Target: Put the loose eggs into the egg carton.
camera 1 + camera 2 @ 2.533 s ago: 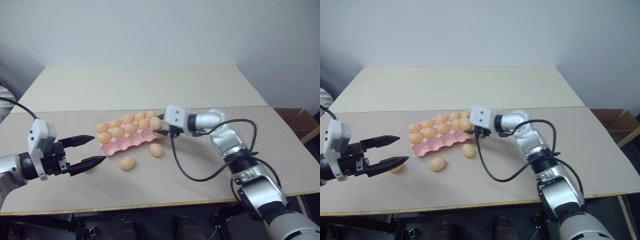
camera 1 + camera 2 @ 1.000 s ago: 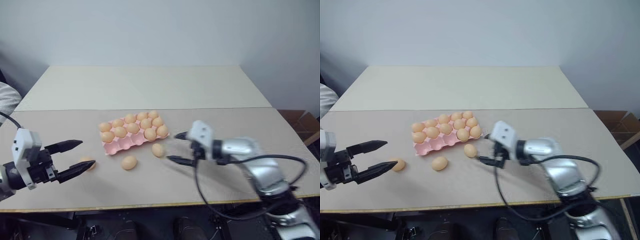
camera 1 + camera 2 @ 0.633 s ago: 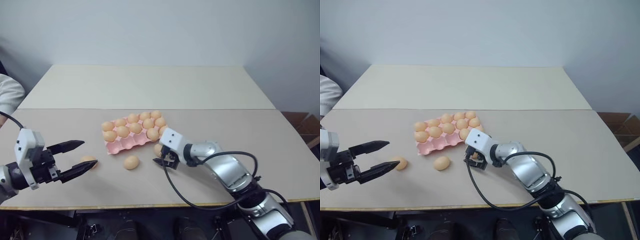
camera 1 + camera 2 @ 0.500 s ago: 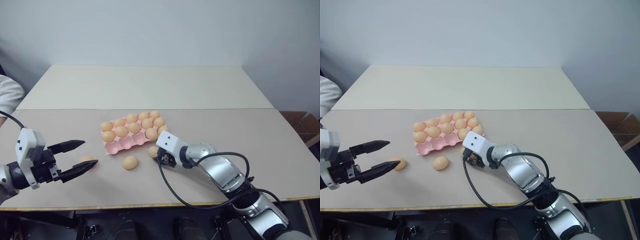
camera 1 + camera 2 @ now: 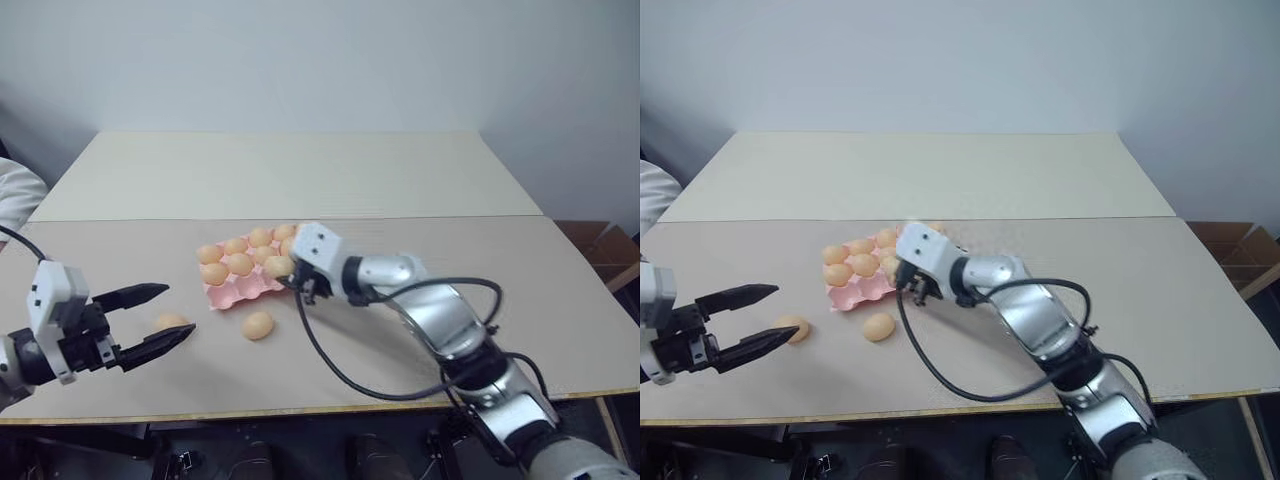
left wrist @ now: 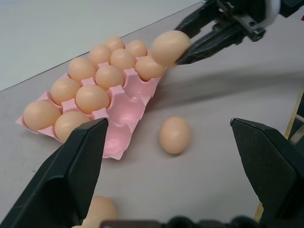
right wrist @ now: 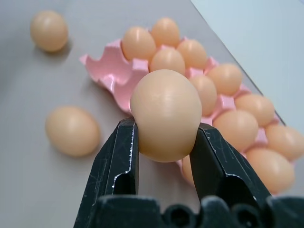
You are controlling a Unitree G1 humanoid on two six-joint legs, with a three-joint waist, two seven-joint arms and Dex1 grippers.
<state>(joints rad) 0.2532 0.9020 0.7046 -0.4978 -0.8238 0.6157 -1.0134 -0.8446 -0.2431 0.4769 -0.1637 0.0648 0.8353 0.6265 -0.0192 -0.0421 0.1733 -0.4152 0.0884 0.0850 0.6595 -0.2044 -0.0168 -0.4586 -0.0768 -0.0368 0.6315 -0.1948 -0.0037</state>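
Note:
The pink egg carton (image 5: 246, 288) lies mid-table with eggs in its back rows and bare cups along its near row (image 6: 126, 107). My right gripper (image 5: 291, 273) is shut on a tan egg (image 7: 166, 115), held just above the carton's near edge (image 7: 102, 64). The held egg (image 6: 170, 47) hangs clear of the cups. One loose egg (image 5: 258, 325) rests on the table in front of the carton. Another loose egg (image 5: 170, 322) lies further left, by the fingers of my open left gripper (image 5: 178, 310), which hovers low and holds nothing.
A black cable (image 5: 330, 370) loops from the right wrist across the table. The table's front edge (image 5: 300, 408) is close. A cardboard box (image 5: 612, 246) stands off the table's right. A person's white sleeve (image 5: 14, 190) shows at the far left.
My right gripper shut on the egg that lay by the carton's near right corner, lifted it and carried it left over the carton. The left gripper stayed put.

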